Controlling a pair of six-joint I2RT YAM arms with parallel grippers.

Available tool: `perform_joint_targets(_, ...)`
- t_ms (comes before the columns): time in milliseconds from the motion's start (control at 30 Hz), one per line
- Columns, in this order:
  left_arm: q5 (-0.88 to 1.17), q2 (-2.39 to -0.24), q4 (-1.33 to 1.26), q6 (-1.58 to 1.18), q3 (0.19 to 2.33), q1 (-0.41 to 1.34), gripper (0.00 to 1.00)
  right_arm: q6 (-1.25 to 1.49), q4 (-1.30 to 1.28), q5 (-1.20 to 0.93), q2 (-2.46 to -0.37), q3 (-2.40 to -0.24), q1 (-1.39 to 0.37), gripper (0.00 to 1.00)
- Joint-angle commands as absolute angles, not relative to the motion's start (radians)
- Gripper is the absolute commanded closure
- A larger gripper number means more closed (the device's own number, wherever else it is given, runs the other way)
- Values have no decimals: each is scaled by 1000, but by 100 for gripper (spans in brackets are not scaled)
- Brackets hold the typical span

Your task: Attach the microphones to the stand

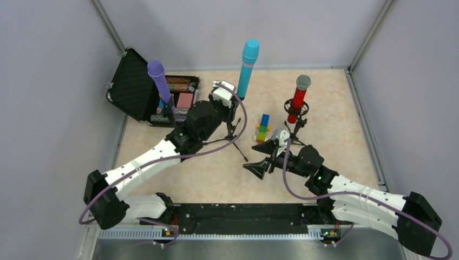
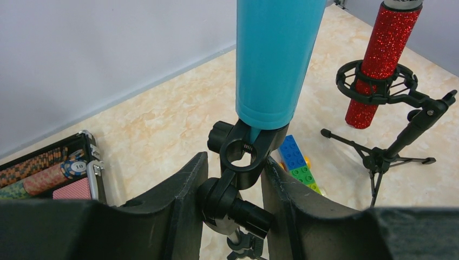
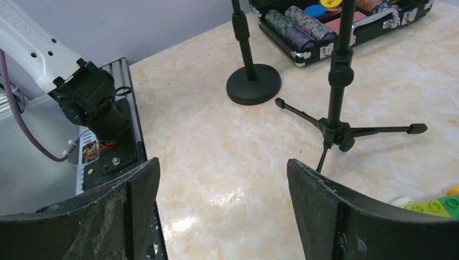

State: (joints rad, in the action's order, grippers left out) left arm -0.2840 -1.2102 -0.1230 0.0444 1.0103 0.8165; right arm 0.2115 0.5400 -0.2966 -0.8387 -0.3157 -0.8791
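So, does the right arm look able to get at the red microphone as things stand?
Probably yes. The right gripper is open and empty, near the tripod under the red microphone, nothing between them, though it faces away and must turn. The left gripper is off holding the clamp under the cyan microphone.

We can read just one mark: the number 10 on the pale centre of a round blue-and-white poker chip [image 2: 79, 167], which ends a row of chips in the open black case [image 2: 93, 179]. Small print on a yellow chip [image 3: 331, 4] is too blurred for us to read.
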Motion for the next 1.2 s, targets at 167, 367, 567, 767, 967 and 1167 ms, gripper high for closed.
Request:
perform_joint_targets(167, -169, -1265, -256, -29, 1117, 747, 100, 214, 549, -282, -846, -315, -877, 15)
perform_joint_targets(367, -125, -1288, -250, -43, 1129, 714, 100, 214, 559, -281, -859, -311, -876, 15)
perform_joint_targets(567, -131, -1326, -205, -40, 1164, 705, 91, 214, 571, -277, -868, -306, -877, 15)
perform_joint_targets(767, -103, -1354, -183, -34, 1188, 700, 75, 215, 571, -274, -870, -304, -876, 15)
perform_joint_targets(967, -88, -1350, -160, -20, 1198, 698, 50, 212, 568, -268, -871, -303, -876, 15)
perform_joint_targets(1167, -103, -1330, -149, -16, 1198, 698, 36, 215, 575, -269, -876, -304, -877, 15)
